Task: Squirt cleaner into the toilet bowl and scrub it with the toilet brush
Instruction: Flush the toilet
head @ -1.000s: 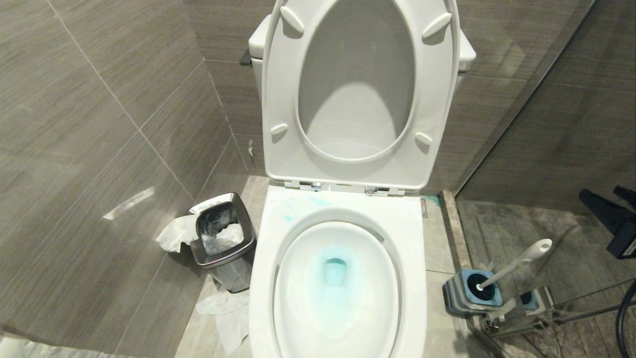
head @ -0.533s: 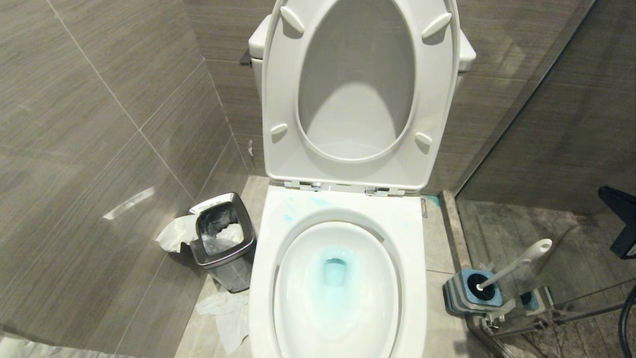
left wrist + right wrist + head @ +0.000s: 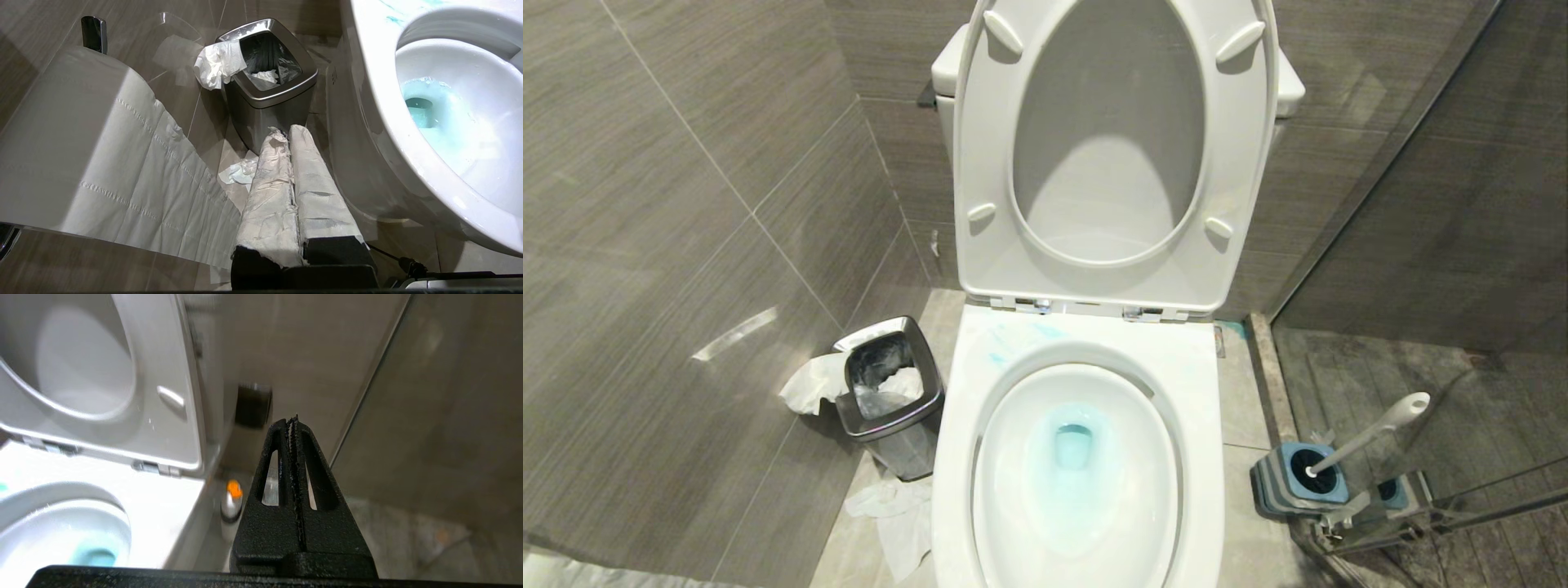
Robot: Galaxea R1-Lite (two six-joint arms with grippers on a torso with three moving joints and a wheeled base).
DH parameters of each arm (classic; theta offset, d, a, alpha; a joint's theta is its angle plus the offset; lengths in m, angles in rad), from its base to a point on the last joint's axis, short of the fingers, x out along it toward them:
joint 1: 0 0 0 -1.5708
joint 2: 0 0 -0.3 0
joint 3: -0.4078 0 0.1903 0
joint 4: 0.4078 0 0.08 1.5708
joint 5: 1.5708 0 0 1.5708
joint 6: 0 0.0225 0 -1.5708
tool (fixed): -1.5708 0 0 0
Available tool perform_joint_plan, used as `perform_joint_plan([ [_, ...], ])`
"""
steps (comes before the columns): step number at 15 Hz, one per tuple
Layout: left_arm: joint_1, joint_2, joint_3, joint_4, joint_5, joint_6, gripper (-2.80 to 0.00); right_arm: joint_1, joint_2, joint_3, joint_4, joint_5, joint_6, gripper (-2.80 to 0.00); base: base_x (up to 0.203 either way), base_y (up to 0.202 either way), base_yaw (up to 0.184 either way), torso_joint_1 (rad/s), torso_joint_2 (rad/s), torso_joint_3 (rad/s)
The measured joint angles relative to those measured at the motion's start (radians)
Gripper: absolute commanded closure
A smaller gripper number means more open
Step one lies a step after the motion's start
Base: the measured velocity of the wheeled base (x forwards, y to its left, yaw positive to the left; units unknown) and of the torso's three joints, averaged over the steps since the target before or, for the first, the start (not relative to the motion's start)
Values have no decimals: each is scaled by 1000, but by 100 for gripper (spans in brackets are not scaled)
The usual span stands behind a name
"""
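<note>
Toilet bowl (image 3: 1078,457) with seat up, blue cleaner (image 3: 1072,445) pooled in its basin, toilet brush (image 3: 1368,433) in holder (image 3: 1294,482) right of the bowl, right gripper (image 3: 293,424) closed and empty beside the bowl, left gripper (image 3: 288,134) closed and empty near the bin (image 3: 269,87).

Toilet bowl (image 3: 1209,392): glossy white ceramic, smooth, with bright highlights; seat and lid (image 3: 1111,269) smooth white plastic, duller sheen. Cleaner (image 3: 1072,445): translucent turquoise liquid tinting the water, thin smears on the rim. Toilet brush (image 3: 1372,433): smooth pale plastic handle. Bin (image 3: 890,408): brushed steel, satin, with crinkled black film liner. Wall tiles (image 3: 686,204): grey, fine-grained, faintly glossy. Left gripper (image 3: 286,130) fingers wrapped in rough white paper; right gripper (image 3: 293,420) matt black, grainy plastic.
</note>
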Motion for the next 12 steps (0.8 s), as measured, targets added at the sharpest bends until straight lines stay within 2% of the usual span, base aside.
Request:
perform_joint_plan([
  [3, 0, 0, 0, 0, 0, 0, 0, 3, -104, -102, 152, 30, 2, 0, 0, 0, 0, 0, 0, 0],
  [8, 0, 0, 0, 0, 0, 0, 0, 44, -280, -311, 530, 54, 40, 0, 0, 0, 0, 0, 0, 0],
  [12, 0, 0, 0, 0, 0, 0, 0, 46, -414, -374, 650, 114, 50, 0, 0, 0, 0, 0, 0, 0],
])
